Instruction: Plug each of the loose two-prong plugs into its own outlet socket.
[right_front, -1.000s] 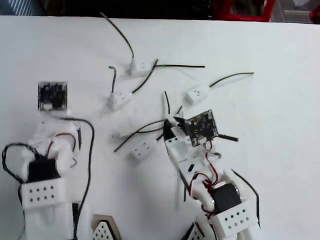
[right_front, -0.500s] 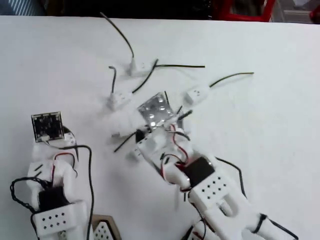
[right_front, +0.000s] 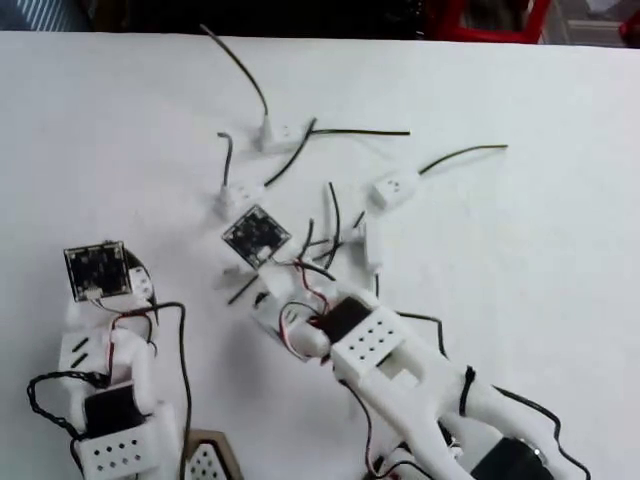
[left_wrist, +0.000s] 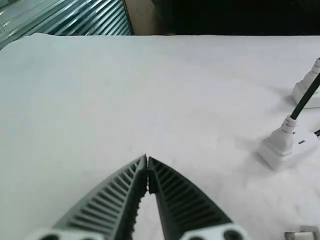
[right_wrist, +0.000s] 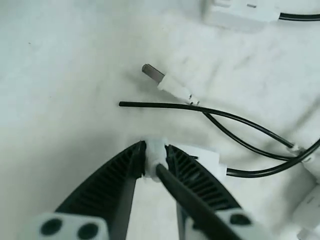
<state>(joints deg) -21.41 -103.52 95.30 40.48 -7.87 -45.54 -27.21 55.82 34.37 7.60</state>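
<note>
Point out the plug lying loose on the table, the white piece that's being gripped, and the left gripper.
loose plug (right_wrist: 173, 89): right wrist view, white body behind the metal tip.
gripped white piece (right_wrist: 154, 149): right wrist view, its exposed end.
left gripper (left_wrist: 147, 163): left wrist view, where its fingertips meet.

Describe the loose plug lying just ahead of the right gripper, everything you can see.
The loose plug is a small white body, plastic by its look, with a dull grey metal prong end; whether both prongs show I cannot tell. It lies flat on the white table, in no socket. A thin black cord passes close beside its tail. The right gripper, shut on a separate white piece, sits apart from it.
</note>
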